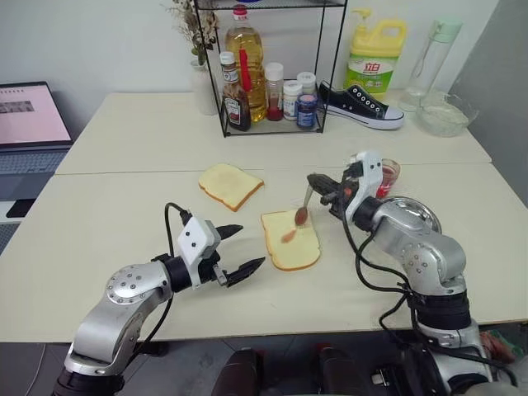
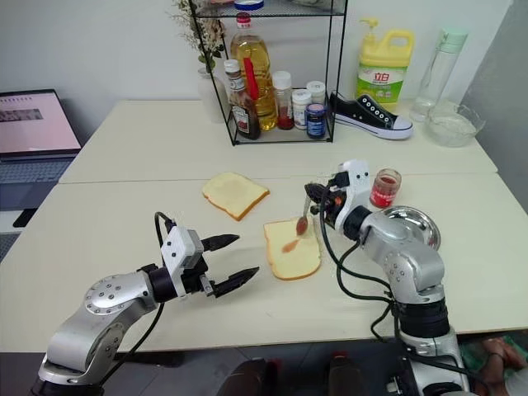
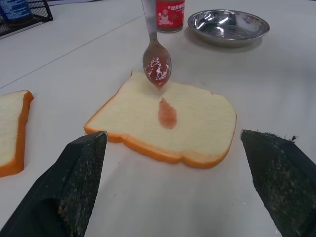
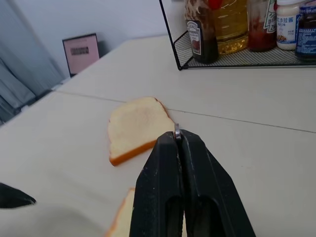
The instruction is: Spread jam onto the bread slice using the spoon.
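A: Looking at your right claw (image 2: 310,192), what's it doing?

B: I've got its 2 fingers clenched on the handle of the spoon (image 1: 303,210). From my right wrist, a sliver of metal pokes out between the pressed fingertips (image 4: 178,139). The spoon hangs bowl-down, red-smeared, over the far edge of the bread slice (image 1: 290,239); I can't tell whether the bowl touches the bread.

A: Any jam on the bread?

B: 1 small reddish smear near the middle, just below the spoon bowl. The rest of the slice is bare.

A: And your left claw (image 1: 238,248)?

B: Released, fingers spread wide, holding nothing. It hovers above the table just left of the bread slice, pointing toward it, not touching.

A: Where's the jam jar (image 2: 384,188)?

B: Behind my right wrist, upright on the table, beside the steel dish (image 3: 228,26). A second bread slice (image 1: 230,185) lies further back to the left, apart from the first.
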`<state>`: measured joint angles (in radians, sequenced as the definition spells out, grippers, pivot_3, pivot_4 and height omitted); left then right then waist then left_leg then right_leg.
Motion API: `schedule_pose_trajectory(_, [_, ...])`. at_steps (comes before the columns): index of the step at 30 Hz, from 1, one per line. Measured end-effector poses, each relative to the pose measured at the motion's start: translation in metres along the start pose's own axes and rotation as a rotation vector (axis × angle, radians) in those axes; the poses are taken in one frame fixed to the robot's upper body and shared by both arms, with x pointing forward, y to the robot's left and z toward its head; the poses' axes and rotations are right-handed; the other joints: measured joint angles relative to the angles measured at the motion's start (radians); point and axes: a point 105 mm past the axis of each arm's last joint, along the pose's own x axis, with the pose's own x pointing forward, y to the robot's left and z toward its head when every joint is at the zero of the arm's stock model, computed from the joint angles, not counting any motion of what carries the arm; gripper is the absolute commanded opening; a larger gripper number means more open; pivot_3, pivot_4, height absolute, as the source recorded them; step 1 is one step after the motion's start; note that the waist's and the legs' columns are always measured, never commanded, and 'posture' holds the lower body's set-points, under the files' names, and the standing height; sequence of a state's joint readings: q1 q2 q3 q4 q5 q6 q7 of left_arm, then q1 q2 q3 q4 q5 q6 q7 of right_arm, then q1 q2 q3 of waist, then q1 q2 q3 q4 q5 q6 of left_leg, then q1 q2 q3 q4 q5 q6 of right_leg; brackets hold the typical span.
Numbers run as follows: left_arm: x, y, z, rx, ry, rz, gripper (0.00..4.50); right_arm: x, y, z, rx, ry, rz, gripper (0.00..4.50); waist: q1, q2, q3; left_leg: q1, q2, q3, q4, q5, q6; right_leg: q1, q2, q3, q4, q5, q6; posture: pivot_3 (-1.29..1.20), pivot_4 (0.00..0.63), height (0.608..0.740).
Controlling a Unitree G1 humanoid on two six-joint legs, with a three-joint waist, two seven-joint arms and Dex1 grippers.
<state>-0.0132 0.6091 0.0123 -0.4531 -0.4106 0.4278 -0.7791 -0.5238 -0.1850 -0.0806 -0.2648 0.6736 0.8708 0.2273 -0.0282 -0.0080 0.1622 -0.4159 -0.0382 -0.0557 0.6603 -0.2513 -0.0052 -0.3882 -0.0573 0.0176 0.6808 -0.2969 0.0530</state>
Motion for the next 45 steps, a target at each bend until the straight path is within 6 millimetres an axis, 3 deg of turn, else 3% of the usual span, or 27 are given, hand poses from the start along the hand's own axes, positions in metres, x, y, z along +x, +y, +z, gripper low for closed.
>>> schedule_pose_trajectory(3, [0.000,0.000,0.000,0.000,0.001,-0.001,4.50,0.000,-0.003,0.000,0.132,-0.007,-0.015,0.05,0.001,0.000,0.000,0.000,0.000,0.000,0.000,0.000,0.000,0.000,0.000,0.000,0.000,0.000,0.000,0.00,0.150,0.740])
schedule_pose_trajectory(7, [-0.001,0.000,-0.001,0.001,0.005,-0.002,4.50,0.001,-0.012,-0.015,0.341,0.016,-0.048,0.05,0.001,0.000,0.000,0.000,0.000,0.000,0.000,0.000,0.000,0.000,0.000,0.000,0.000,0.000,0.000,0.00,0.150,0.740])
schedule_pose_trajectory(14, [-0.002,-0.001,-0.002,0.003,0.016,-0.018,4.50,-0.002,-0.032,-0.056,0.575,0.087,-0.134,0.05,-0.001,0.000,0.000,0.000,0.000,0.001,0.000,0.000,0.000,0.000,0.000,-0.001,0.000,0.000,0.000,0.00,0.150,0.740])
schedule_pose_trajectory(22, [0.000,-0.001,0.000,0.010,0.010,-0.026,4.50,-0.010,-0.042,-0.072,0.615,0.105,-0.160,0.05,0.000,0.000,0.000,0.000,0.000,0.001,0.000,0.000,0.000,0.000,0.000,-0.001,0.000,0.000,0.000,0.00,0.150,0.740])
schedule_pose_trajectory(33, [0.001,0.001,0.000,0.006,0.012,-0.032,4.50,-0.035,-0.043,-0.071,0.617,0.134,-0.138,0.05,0.000,0.000,0.000,0.000,0.000,0.001,0.000,0.000,0.000,0.001,0.000,-0.001,0.000,0.000,0.000,0.00,0.150,0.740])
schedule_pose_trajectory(45, [0.001,0.001,-0.001,0.005,0.014,-0.027,4.50,-0.047,-0.039,-0.066,0.611,0.190,-0.098,0.05,0.000,0.000,0.000,0.000,0.000,0.001,0.000,0.000,0.000,0.001,0.000,0.000,0.000,0.000,0.000,0.00,0.150,0.740])
